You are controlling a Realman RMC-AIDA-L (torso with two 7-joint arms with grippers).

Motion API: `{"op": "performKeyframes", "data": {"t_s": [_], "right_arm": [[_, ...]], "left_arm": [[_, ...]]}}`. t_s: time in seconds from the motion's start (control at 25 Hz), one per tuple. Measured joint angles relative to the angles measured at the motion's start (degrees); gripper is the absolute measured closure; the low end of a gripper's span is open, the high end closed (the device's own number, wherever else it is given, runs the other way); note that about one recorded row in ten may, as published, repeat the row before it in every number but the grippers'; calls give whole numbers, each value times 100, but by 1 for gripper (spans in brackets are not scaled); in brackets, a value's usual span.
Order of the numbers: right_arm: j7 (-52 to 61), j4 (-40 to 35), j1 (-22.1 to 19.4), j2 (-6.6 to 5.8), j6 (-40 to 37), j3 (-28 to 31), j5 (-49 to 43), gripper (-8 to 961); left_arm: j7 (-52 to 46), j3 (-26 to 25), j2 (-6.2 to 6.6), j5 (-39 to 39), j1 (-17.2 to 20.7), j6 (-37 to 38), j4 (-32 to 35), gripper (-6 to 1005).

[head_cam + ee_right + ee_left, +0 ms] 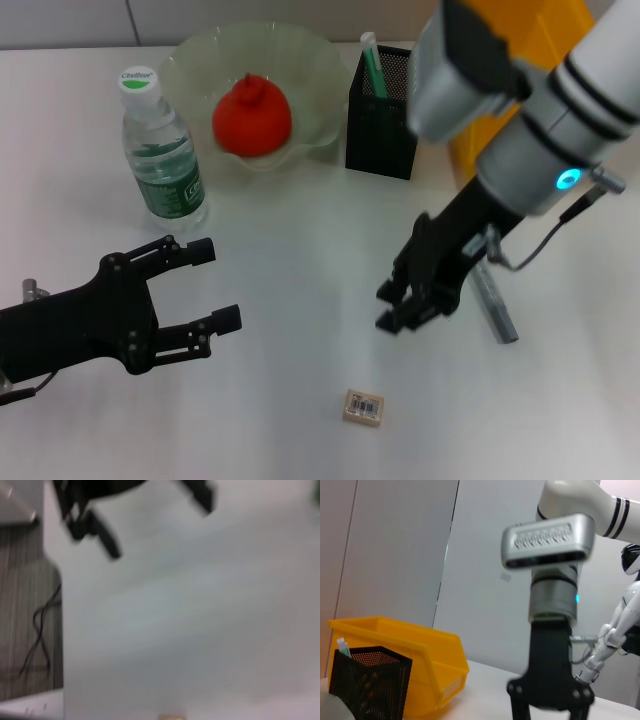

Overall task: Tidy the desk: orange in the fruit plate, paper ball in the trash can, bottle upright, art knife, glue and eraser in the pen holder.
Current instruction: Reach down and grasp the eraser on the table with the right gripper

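At the upper centre of the head view, the large pale green translucent glass fruit plate with a ruffled rim [320,135] holds the round red-orange orange with a small knob on top [252,118]. Just to its right stands the black metal mesh pen holder, square in section [380,112], with a green-and-white stick-shaped item [373,66] poking out of its top. Behind the pen holder, at the upper right and largely covered by the right arm, is the bright yellow rectangular plastic trash can [545,35]; its contents cannot be seen. The left wrist view shows the same pair at lower left, the pen holder [370,687] in front of the trash can [427,655].

The clear plastic water bottle with a green label and white-and-green cap [160,155] stands upright at the upper left, just beside the fruit plate.

The small tan rectangular eraser with a printed label [363,408] lies at lower centre on the table. The right gripper [398,305] hangs above and slightly right of it, apart from it, its black jaws close together and holding nothing. A grey bar-shaped object, possibly the art knife [493,300], lies just right of that gripper. The left gripper [215,285] sits at lower left, well apart from the eraser, jaws spread wide and empty.

The table [300,250] is plain white. Pale wall panels rise behind it, and a small white humanoid figure [620,625] stands at the right edge of the left wrist view.
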Motion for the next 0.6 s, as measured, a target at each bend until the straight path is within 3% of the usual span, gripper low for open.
{"op": "performKeyframes", "data": {"t_s": [0.12, 0.36, 0.52, 0.6], "right_arm": [[-43, 42, -47, 23, 160, -628, 208, 663], [-147, 59, -81, 32, 289, -1153, 458, 542], [-308, 17, -148, 35, 455, -1661, 695, 365], [-319, 13, -152, 35, 517, -1764, 711, 365]], "left_arm": [[-1, 0, 1, -1, 5, -1, 0, 154], [-2, 0, 3, 0, 13, -15, 0, 154], [-3, 19, 35, 25, 60, -20, 0, 154], [-13, 26, 51, 28, 104, -38, 0, 154]]}}
